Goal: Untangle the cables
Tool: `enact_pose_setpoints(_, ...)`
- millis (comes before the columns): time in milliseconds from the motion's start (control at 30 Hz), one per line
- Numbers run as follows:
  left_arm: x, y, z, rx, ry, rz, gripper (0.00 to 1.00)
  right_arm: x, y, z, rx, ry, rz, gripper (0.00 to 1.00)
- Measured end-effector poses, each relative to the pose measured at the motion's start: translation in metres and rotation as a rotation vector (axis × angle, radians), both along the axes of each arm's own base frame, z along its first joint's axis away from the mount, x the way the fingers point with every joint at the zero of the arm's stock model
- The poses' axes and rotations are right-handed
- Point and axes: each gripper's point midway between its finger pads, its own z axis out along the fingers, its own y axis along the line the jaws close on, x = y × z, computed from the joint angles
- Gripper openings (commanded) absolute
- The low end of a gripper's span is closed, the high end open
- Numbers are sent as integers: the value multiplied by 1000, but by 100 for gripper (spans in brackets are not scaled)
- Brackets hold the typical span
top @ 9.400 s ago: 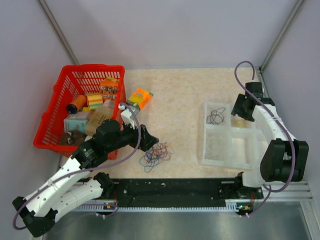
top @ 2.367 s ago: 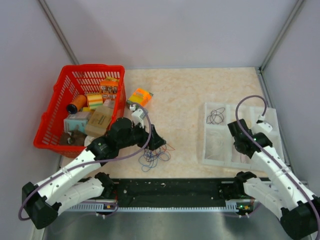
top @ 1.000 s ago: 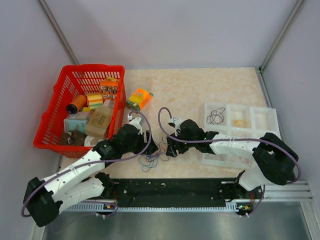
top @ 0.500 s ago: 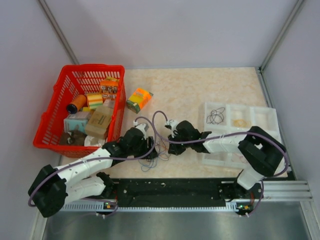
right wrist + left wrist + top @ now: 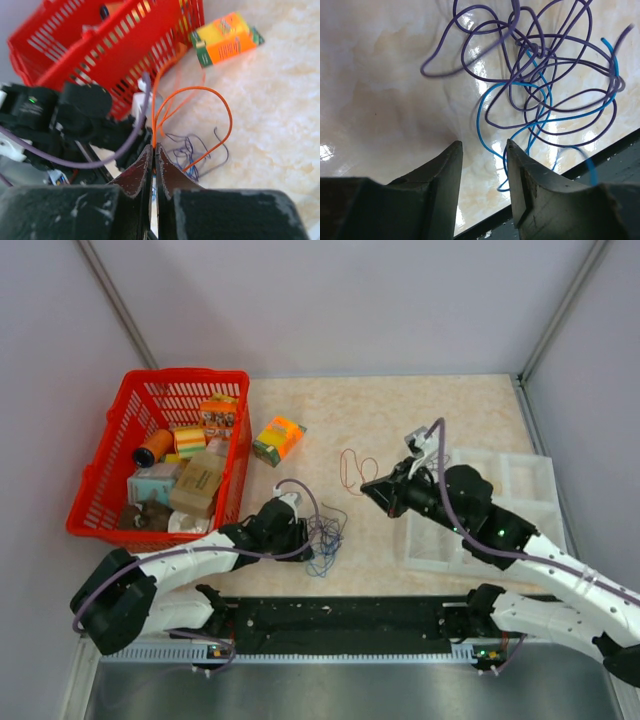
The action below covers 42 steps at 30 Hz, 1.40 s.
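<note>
The cables (image 5: 326, 535) lie as a loose purple and blue tangle (image 5: 540, 75) on the table near its front edge. My left gripper (image 5: 303, 543) rests low at the tangle's left side. Its jaws (image 5: 482, 146) are open, and a blue strand (image 5: 492, 150) runs down between the fingertips (image 5: 525, 170) without being pinched. My right gripper (image 5: 154, 146) is shut on an orange cable (image 5: 220, 100). It holds that cable (image 5: 352, 468) lifted above the table, up and to the right of the tangle (image 5: 192, 150). The right gripper (image 5: 368, 484) sits above the table's middle.
A red basket (image 5: 110, 465) full of packages stands at the left, beside my left arm. An orange and green box (image 5: 279, 440) lies just right of the basket. A clear compartment tray (image 5: 520, 475) stands at the right, partly hidden under my right arm.
My right gripper shut on the orange cable at the pile, then rose up and to the right, pulling it free. The left gripper's jaws narrowed and stayed by the tangle.
</note>
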Motion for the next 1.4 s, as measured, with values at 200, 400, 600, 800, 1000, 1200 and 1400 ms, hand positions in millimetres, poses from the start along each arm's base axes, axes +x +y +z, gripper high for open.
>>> enact_pose_setpoints(200,1,-1,4,-10,-14,2,41,-1,-6,83,106,-83,-18,0)
enact_pose_setpoints(400,6,-2,23,-51,-73,11,41,2,-32,161,175,-191,-117,0)
enact_pose_setpoints(600,6,-1,38,-83,-112,12,43,44,-96,119,80,-57,-529,0)
enact_pose_setpoints(800,8,1,52,-93,-144,5,43,56,-238,-24,-176,227,-1095,0)
enact_pose_setpoints(1000,12,0,63,-95,-172,-1,43,18,-325,-35,-142,271,-1453,0)
enact_pose_setpoints(1200,10,2,75,-122,-201,0,44,2,-366,-58,-159,355,-1665,0)
enact_pose_setpoints(1400,7,7,83,-125,-233,-13,44,-13,-382,-95,-205,462,-1752,0)
